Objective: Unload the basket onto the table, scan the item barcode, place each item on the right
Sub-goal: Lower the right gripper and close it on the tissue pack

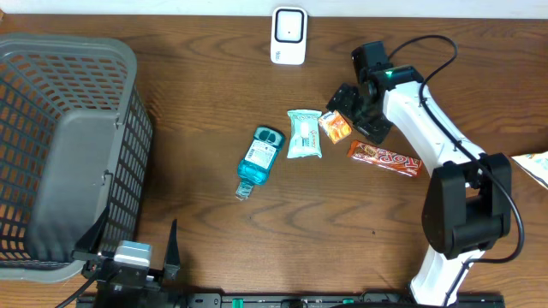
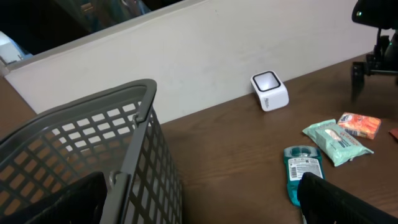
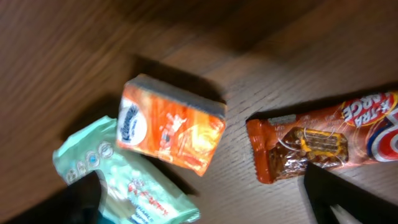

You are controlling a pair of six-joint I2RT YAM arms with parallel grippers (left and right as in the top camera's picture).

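While the right gripper point(image 3: 211, 202) is hovering wide open and holding nothing, the orange tissue pack point(image 3: 171, 127) is lying flat on the worktop point(image 3: 93, 50) directly beneath it, just ahead of its spread fingers.

- **Handling:** probably light, soft and crushable, and the slick film wrap is likely inviting slip. A gentle pinch across the short sides is looking safest.
- **Neighbours:** the teal wipes pack point(image 3: 118, 180) is crowding one side of the gripper, touching the item or nearly so. The chocolate bar point(image 3: 323, 140) is lying just beside on the other.
- **Left gripper** point(image 1: 133, 242): sitting open, empty, well apart.
- **Scanner** point(image 1: 288, 36): standing farther off.
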